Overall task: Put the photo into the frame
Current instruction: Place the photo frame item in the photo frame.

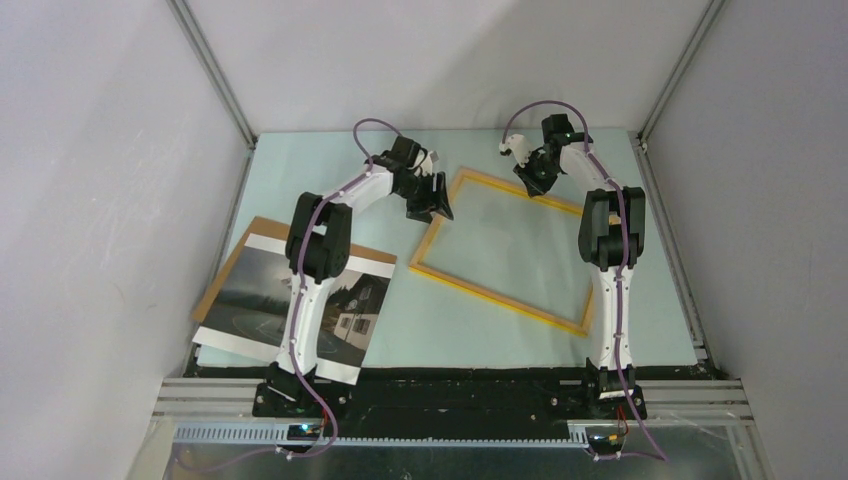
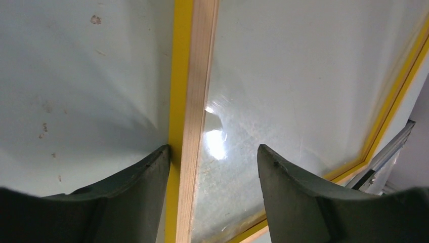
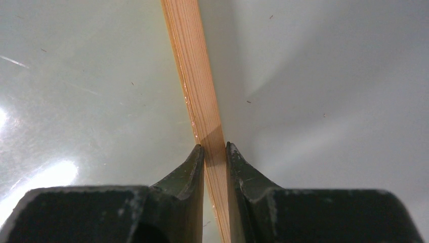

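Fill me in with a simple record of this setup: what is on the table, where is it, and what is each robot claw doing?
frame: on the table, middle to right, turned at an angle, no print in it
photo: on the left, lying on a brown backing board, apart from the frame
left gripper: open, one finger on each side of the frame's left edge
right gripper: shut on the frame's far edge
task state: photo not yet in the frame
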### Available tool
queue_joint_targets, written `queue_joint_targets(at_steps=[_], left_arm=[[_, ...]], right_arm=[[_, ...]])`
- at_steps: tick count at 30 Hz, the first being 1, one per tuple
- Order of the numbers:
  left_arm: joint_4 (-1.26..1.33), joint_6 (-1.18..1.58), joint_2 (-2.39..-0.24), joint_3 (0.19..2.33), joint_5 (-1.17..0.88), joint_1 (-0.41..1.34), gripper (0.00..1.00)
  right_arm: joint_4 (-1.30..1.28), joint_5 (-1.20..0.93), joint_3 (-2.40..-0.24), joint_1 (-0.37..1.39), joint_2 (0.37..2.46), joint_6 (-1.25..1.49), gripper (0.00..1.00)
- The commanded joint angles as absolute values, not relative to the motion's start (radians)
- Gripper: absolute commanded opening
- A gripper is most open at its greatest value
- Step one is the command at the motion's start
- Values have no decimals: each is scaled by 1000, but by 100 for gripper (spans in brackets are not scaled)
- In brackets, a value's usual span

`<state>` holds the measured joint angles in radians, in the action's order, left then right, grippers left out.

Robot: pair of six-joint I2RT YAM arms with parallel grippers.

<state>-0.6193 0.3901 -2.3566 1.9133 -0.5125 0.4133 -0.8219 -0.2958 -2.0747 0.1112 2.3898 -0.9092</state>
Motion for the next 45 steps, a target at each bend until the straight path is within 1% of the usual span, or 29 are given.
queue_joint_targets(at_steps=[1,6,7,13,19,21,23,24,25,26,27,28,35,38,39,40,41,45], left_arm=[[-619,427,-2371,1930,-484,454,65],[-620,436,-2358,1910,-449,459,57],[-620,443,-2354,1907,-446,459,54],[-620,465,-2345,1894,-423,460,43],[-620,465,-2321,1865,-369,471,37],[-620,461,-2313,1854,-353,475,32],[-620,459,-2306,1847,-349,475,27],[-621,457,-2304,1846,-347,476,21],[-620,455,-2302,1842,-349,476,17],[-620,451,-2297,1838,-352,475,11],[-619,448,-2292,1836,-353,474,7],[-619,442,-2288,1833,-361,473,1],[-613,411,-2256,1828,-384,465,0],[-610,413,-2253,1824,-393,456,0],[-609,413,-2252,1823,-395,451,0],[-605,414,-2250,1821,-400,449,0],[-603,415,-2248,1818,-400,443,0],[-591,419,-2242,1808,-408,425,0]], right_arm=[[-813,-313,-2041,121,2387,-879,14],[-810,-310,-2036,121,2385,-878,14],[-810,-311,-2036,121,2384,-878,13],[-809,-310,-2028,121,2378,-875,13],[-807,-311,-2013,119,2368,-869,12],[-806,-310,-2008,119,2364,-866,12],[-804,-310,-2003,117,2358,-864,12],[-803,-310,-2001,117,2355,-863,12],[-802,-309,-1997,115,2353,-862,12],[-801,-308,-1994,114,2348,-862,11],[-799,-307,-1991,113,2346,-862,12],[-798,-305,-1986,110,2343,-862,11],[-786,-302,-1979,96,2330,-855,12],[-784,-306,-1979,93,2327,-844,19],[-781,-307,-1980,91,2323,-834,23],[-780,-311,-1980,90,2321,-820,26],[-777,-313,-1979,86,2317,-812,31],[-771,-340,-1986,67,2297,-762,46]])
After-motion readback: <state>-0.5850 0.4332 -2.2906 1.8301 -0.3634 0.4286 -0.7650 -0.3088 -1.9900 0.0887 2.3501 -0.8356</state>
